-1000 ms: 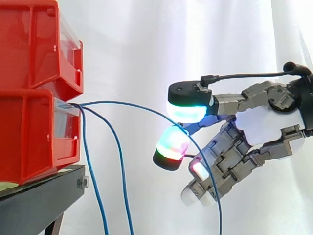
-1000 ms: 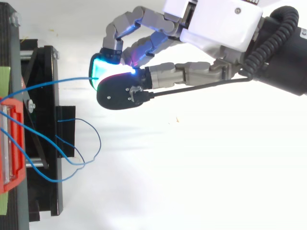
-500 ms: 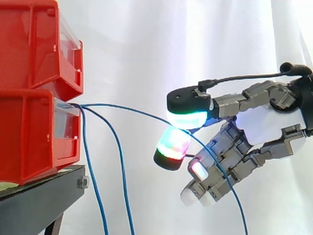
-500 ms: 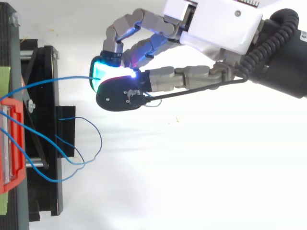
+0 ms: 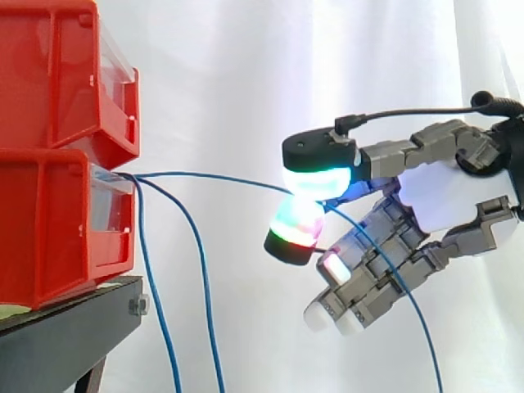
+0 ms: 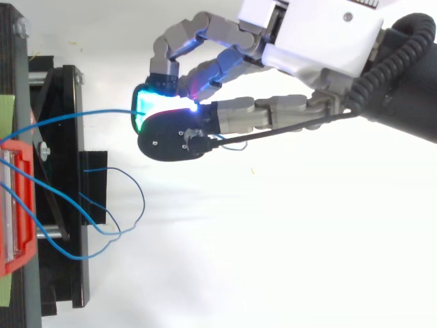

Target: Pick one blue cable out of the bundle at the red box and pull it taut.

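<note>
Several thin blue cables come out of the lower red box (image 5: 49,229) at the left. One blue cable (image 5: 221,178) runs almost level from the box front to my hand (image 5: 446,201), seen in the top view as the blue cable (image 6: 82,116). The hand (image 6: 314,34) is shut on this cable, pinching it between the upper cyan-green fingertip (image 5: 315,182) and the green-red fingertip (image 5: 295,225) below it. Behind the pinch the cable drops down to the right. The other fingers are curled below, holding nothing.
Two more blue cables (image 5: 205,286) hang slack from the box towards the floor and loop out in the top view (image 6: 133,205). A second red box (image 5: 49,74) sits stacked on the lower one, both on a black stand (image 5: 65,336). A white curtain hangs behind.
The two glowing fingertips have closed together on the cable. The hand has shifted slightly right and up, the span to the box has straightened, and the trailing part has swung to the right.
</note>
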Robot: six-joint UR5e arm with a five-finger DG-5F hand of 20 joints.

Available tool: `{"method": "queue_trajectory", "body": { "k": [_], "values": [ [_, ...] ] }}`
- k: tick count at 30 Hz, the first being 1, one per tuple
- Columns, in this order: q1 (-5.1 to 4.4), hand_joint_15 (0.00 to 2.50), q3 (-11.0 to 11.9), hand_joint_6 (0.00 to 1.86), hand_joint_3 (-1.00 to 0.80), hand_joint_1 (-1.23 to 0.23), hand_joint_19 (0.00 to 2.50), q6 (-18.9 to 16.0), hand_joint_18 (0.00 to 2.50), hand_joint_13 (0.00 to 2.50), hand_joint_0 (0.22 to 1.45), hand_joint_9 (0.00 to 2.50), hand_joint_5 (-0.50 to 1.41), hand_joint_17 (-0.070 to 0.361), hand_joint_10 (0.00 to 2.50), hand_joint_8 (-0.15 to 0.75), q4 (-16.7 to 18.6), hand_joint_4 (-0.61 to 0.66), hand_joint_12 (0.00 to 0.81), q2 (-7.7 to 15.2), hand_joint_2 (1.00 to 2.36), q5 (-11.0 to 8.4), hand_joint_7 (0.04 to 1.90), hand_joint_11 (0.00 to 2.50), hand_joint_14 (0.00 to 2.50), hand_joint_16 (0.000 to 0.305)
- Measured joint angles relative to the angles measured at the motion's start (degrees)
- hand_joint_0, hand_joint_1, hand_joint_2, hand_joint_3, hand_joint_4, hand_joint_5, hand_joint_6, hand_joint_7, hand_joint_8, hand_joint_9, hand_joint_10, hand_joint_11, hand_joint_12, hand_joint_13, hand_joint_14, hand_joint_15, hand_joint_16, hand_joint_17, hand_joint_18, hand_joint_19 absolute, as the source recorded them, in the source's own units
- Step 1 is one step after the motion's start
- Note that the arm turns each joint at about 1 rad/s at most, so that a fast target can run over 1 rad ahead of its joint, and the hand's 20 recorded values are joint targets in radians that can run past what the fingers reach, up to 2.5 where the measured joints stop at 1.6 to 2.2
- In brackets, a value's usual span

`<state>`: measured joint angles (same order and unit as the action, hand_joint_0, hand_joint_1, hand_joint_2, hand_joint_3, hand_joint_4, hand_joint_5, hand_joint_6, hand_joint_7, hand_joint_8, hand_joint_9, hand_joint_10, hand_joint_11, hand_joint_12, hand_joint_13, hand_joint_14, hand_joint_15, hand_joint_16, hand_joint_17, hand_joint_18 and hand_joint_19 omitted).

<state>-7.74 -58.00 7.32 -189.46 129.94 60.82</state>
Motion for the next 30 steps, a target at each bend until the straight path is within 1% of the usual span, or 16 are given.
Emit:
{"method": "queue_trajectory", "body": {
  "k": [2, 5, 6, 7, 13, 17, 20, 26, 30],
  "values": [
    [-0.06, 0.35, 0.0, 0.97, -0.1, -0.75, 0.17, -1.0, 0.5, 0.58, 0.7, 0.85, -0.21, 0.114, 0.01, 0.301, -0.6, -0.26, 0.382, -0.4, 1.03, 0.02, 1.16, 1.03, 0.01, 0.051],
    [-0.13, 0.33, 0.0, 0.97, -0.2, -0.74, 0.17, -1.7, 0.47, 0.55, 0.73, 0.82, -0.21, 0.115, 0.01, 0.298, -1.8, -0.24, 0.383, -1.0, 1.02, 0.01, 1.16, 1.02, 0.01, 0.051],
    [-0.14, 0.33, 0.0, 0.97, -0.29, -0.74, 0.16, -1.8, 0.46, 0.54, 0.75, 0.81, -0.22, 0.116, 0.01, 0.298, -2.1, -0.21, 0.382, -1.1, 1.01, 0.02, 1.2, 1.0, 0.01, 0.051],
    [-0.15, 0.33, 0.0, 0.97, -0.34, -0.73, 0.16, -2.0, 0.45, 0.54, 0.76, 0.8, -0.22, 0.116, 0.01, 0.297, -2.5, -0.2, 0.381, -1.2, 1.01, 0.02, 1.18, 1.0, 0.01, 0.051],
    [-0.22, 0.31, 0.0, 0.96, -0.5, -0.74, 0.13, -4.0, 0.45, 0.54, 0.78, 0.8, -0.22, 0.116, 0.01, 0.301, -4.7, -0.2, 0.381, -1.5, 1.0, 0.14, 1.2, 1.0, 0.01, 0.052],
    [-0.24, 0.31, 0.0, 0.95, -0.5, -0.75, 0.13, -6.2, 0.47, 0.55, 0.8, 0.82, -0.22, 0.115, 0.01, 0.298, -6.3, -0.22, 0.379, -1.5, 1.0, 0.17, 1.23, 1.0, 0.01, 0.051],
    [-0.26, 0.31, 0.0, 0.95, -0.5, -0.75, 0.13, -7.4, 0.48, 0.55, 0.8, 0.83, -0.22, 0.115, 0.01, 0.294, -7.0, -0.24, 0.378, -1.5, 1.0, 0.22, 1.28, 1.0, 0.01, 0.051],
    [-0.33, 0.31, 0.0, 0.94, -0.5, -0.76, 0.16, -8.4, 0.48, 0.56, 0.8, 0.85, -0.21, 0.114, 0.01, 0.288, -7.0, -0.28, 0.374, -1.5, 1.0, 0.31, 1.35, 0.99, 0.01, 0.051],
    [-0.37, 0.32, 0.0, 0.94, -0.47, -0.78, 0.18, -10.8, 0.48, 0.56, 0.8, 0.88, -0.21, 0.113, 0.01, 0.287, -6.3, -0.29, 0.372, -1.4, 1.0, 1.07, 1.37, 1.0, 0.01, 0.05]
  ]
}}
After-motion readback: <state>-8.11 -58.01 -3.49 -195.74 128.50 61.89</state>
